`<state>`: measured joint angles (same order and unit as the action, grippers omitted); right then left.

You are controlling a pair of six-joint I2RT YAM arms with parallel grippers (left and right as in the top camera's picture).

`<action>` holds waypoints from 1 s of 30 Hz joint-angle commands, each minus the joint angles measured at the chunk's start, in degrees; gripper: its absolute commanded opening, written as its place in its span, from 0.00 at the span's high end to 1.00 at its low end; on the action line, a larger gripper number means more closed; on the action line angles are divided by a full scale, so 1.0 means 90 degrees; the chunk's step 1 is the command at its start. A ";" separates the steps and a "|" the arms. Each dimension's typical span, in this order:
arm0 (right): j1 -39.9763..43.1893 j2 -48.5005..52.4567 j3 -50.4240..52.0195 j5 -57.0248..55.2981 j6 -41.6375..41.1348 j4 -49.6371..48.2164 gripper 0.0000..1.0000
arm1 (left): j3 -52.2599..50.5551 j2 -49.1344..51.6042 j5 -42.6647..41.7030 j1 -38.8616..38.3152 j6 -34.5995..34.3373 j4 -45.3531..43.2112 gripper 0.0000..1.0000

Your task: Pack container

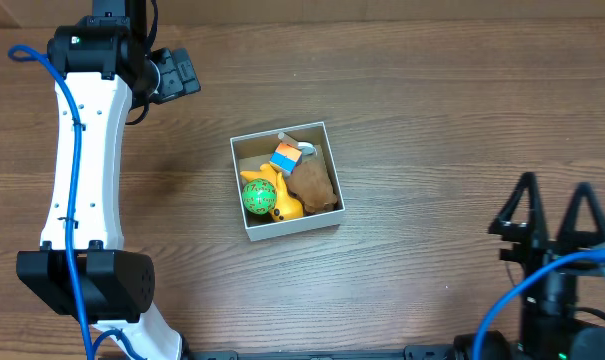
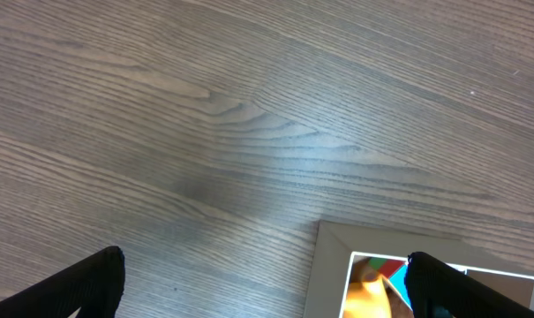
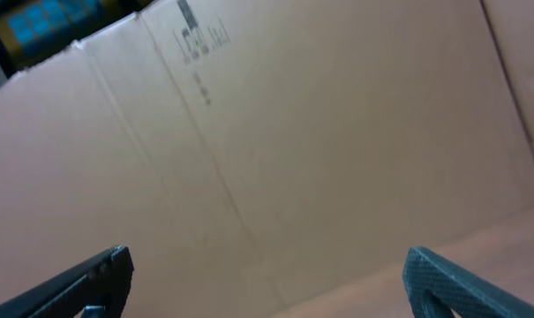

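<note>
Counting one container [image 1: 238,185] at the tabletop's [image 1: 432,120] middle, we see four toys inside: green ball [image 1: 255,197], yellow toy [image 1: 287,207], brown plush [image 1: 314,185], orange-blue block [image 1: 286,157]. Left gripper [image 2: 265,258] and right gripper [image 1: 554,185] both gape wide, empty.

Soft, even light with only faint shadows; the container [image 1: 292,225] is sharp from overhead, the right wrist view blurred.

L arm [image 1: 82,170]: long white link, black joint housings, blue cable [image 1: 74,130] running alongside. R arm [image 1: 554,300]: black, blue cable too. R gripper [image 1: 556,185]: two black triangular fingers.
</note>
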<state>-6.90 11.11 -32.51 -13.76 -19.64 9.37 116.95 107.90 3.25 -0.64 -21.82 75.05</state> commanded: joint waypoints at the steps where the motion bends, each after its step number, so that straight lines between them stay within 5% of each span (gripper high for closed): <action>1: -0.0036 -0.0503 0.1069 0.0061 -0.0189 -0.0702 0.00 | 0.0056 -0.0078 0.0017 -0.0019 0.0165 -0.0032 0.00; 14: -0.0012 -0.0998 0.2545 0.0036 -0.0345 -0.0967 0.00 | 0.0056 -0.0078 0.0017 -0.0012 0.0168 -0.0029 0.00; 30: -0.0012 -0.1214 0.3031 0.0058 -0.0345 -0.1003 0.00 | 0.0056 -0.0078 0.0017 -0.0012 0.0165 -0.0029 0.00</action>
<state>-6.90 1.19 -6.37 -13.50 -22.48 0.86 116.95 107.90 3.25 -0.64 -21.82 75.00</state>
